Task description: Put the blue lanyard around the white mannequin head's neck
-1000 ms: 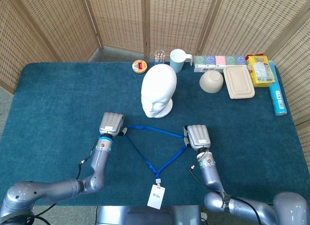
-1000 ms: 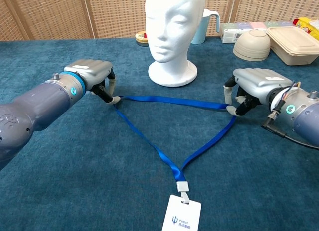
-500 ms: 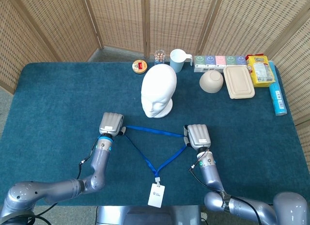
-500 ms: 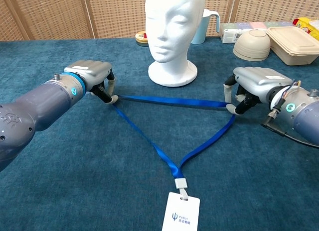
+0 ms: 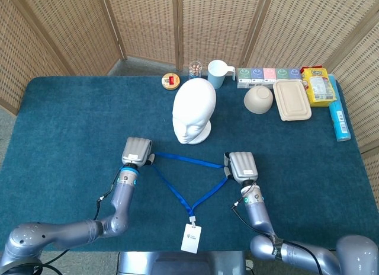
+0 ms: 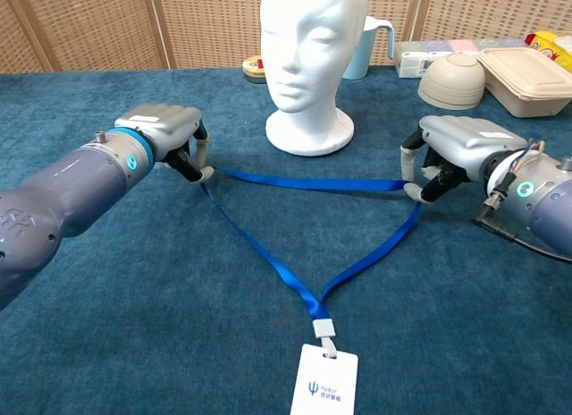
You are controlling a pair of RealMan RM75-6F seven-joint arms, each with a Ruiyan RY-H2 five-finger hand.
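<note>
Now held taut in front of the mannequin head (image 5: 193, 112): blue lanyard (image 6: 304, 184), stretched into a triangle on the near side of the head, top edge running level just short of the base. Left hand (image 6: 165, 133) pinching the strap at the corner left of the head; right hand (image 6: 451, 147) pinching the opposite corner to the right of the head. Fingers (image 6: 198, 169) curled in tight on the strap at both corners, nothing slack between them. White badge (image 6: 323, 384) lying on the blue surface (image 5: 71, 121) well in front of the head, at the low point of the loop.

Judged from this, step in hand: raise the open loop and carry it over the crown. For doing that well:

- Lift both corners together, level, high enough to pass above the top of the head before moving toward it.
- Keep the hands as far apart as the widest part of the head asks, so the strap does not catch on the brow or the back of the skull.
- Hold the pinch firm; likely a slippery, flat strap, easy to lose from one corner.
- Let the badge trail in front of the face, not swing behind.
- Lower only once the far edge is past the back of the head, then settle onto the neck.
- Mind the foam head: probably light, easy to tip with a snagged strap.
</note>
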